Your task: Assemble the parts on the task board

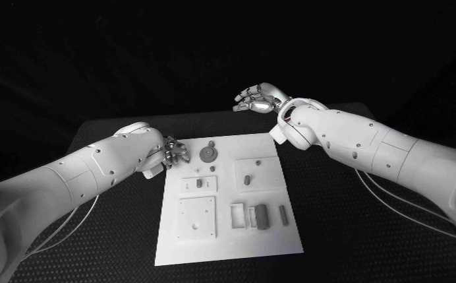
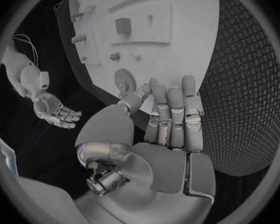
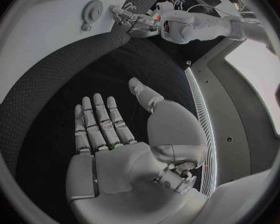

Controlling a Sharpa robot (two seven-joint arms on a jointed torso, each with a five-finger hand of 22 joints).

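- Board [image 1: 230, 194], white, centre of the head view; assembly looks barely begun, most parts seemingly loose.
- Lower part of board: square plate [image 1: 199, 216] at left; large grey cylinder and thin grey rod beside open white boxes at right.
- Mid board: two recessed panels, the left holding one small peg [image 1: 248, 180], the right two.
- Upper left of board: gear [image 1: 208, 154], lying flat.
- Left hand [image 1: 174, 152], at the board's upper left edge beside the gear, fingers curled closed, most likely holding something small.
- Right hand [image 1: 257, 100], upper centre, beyond the board, fingers apart and empty.
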